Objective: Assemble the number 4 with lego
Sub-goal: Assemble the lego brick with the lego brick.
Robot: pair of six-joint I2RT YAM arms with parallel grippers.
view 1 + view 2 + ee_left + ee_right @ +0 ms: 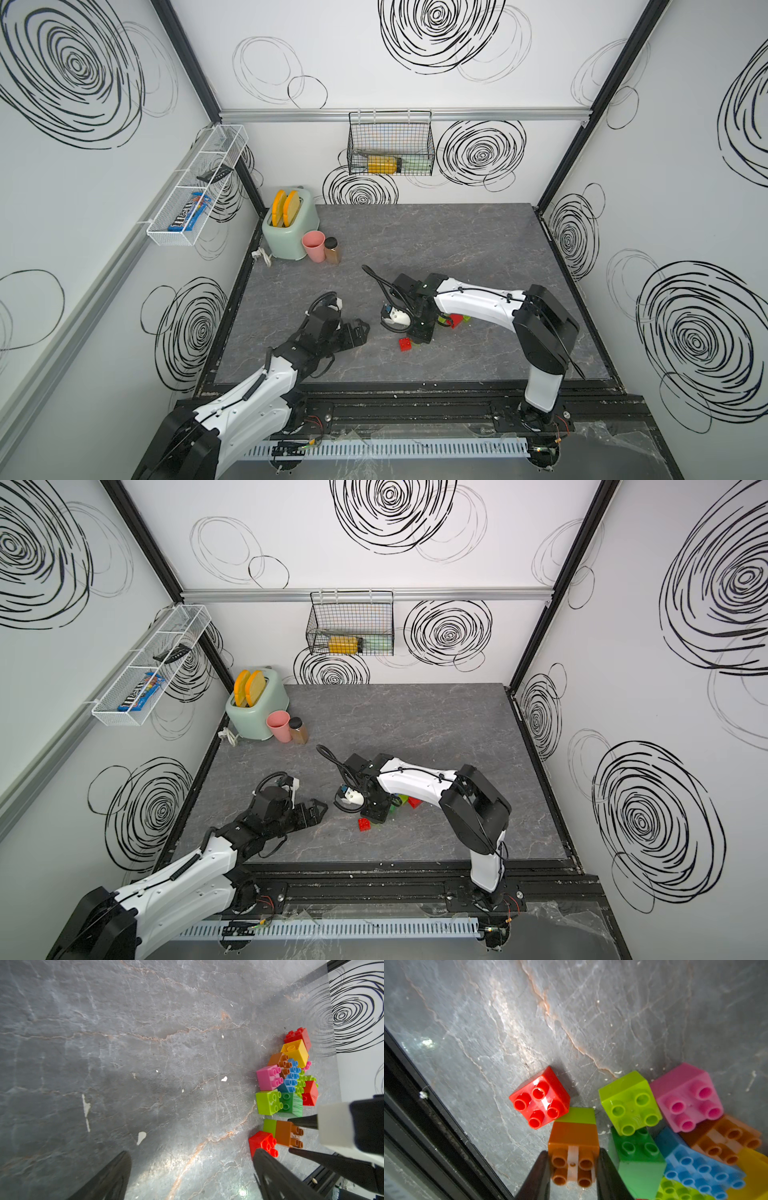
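Overall three red bricks (262, 1144); right gripper (573, 1152) grips one orange brick (573, 1134).

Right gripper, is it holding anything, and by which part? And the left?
The right gripper clamps the orange brick by two opposite sides at its studded end. The left gripper is open, holding nothing.

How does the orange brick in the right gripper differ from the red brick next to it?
The orange brick is clamped in the right gripper; the red brick lies free on the table. The orange one is stacked on a lime brick; the red one is single. The red one sits turned at an angle to the orange. Both are square, four-stud bricks, studs up.
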